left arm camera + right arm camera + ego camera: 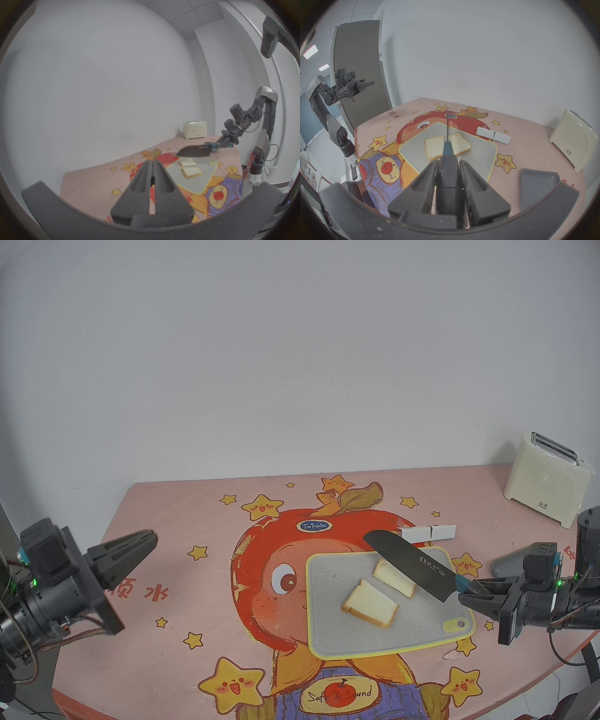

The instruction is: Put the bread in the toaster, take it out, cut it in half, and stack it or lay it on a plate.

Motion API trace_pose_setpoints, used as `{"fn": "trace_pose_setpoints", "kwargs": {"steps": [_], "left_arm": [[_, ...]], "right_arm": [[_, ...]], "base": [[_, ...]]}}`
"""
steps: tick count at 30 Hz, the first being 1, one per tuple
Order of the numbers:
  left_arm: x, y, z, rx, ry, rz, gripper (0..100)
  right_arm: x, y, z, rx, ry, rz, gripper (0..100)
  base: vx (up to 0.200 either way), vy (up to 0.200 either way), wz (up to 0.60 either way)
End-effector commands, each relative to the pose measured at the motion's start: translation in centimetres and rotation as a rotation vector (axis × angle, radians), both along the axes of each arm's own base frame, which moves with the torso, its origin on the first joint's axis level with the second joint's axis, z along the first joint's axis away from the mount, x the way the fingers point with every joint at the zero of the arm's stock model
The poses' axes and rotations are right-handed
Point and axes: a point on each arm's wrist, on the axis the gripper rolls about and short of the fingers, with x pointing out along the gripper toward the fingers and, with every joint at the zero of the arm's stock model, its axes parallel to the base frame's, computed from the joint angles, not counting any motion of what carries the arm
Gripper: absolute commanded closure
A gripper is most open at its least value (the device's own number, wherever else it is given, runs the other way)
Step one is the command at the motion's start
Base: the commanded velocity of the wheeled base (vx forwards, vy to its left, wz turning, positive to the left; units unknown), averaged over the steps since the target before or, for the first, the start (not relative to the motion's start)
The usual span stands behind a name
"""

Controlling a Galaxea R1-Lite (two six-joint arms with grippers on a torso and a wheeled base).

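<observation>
Two bread halves lie apart on the grey, yellow-rimmed cutting board: the nearer half and the farther half. My right gripper is shut on the handle of a black knife. The blade hangs tilted above the farther half and the board's back right. In the right wrist view the knife points out over the gap between the two halves. My left gripper is shut on nothing, hovering at the table's left edge, far from the board. The cream toaster stands at the back right.
A grey plate lies on the table to the right of the board, partly hidden behind my right gripper in the head view. Two small white blocks lie just behind the board. The pink table has open room on its left.
</observation>
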Motion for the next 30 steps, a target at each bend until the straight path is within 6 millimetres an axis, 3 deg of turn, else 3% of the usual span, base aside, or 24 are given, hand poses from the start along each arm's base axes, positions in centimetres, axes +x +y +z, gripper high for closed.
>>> {"fn": "trace_pose_setpoints", "kwargs": {"steps": [1,5,14,24,30], "left_arm": [[-4.0,1.7,3.3,-0.062,-0.156,-0.025,100],[-4.3,1.7,4.1,-0.072,-0.176,-0.026,100],[-4.0,1.7,3.8,-0.064,-0.158,0.000,100],[-3.8,2.1,4.5,-0.085,-0.177,0.176,100],[-3.8,2.1,4.5,-0.087,-0.176,0.181,100]], "right_arm": [[-0.3,0.0,0.5,0.041,-0.011,-0.013,100],[-0.6,-0.5,0.4,0.053,-0.006,-0.031,100],[-0.5,-1.0,0.7,0.089,-0.045,-0.093,100],[0.7,-1.3,1.1,0.034,-0.089,-0.264,100],[1.3,-1.0,1.9,0.080,-0.095,-0.334,100]], "base": [[0.000,0.000,0.00],[0.000,0.000,0.00],[0.000,0.000,0.00],[0.000,0.000,0.00],[0.000,0.000,0.00]]}}
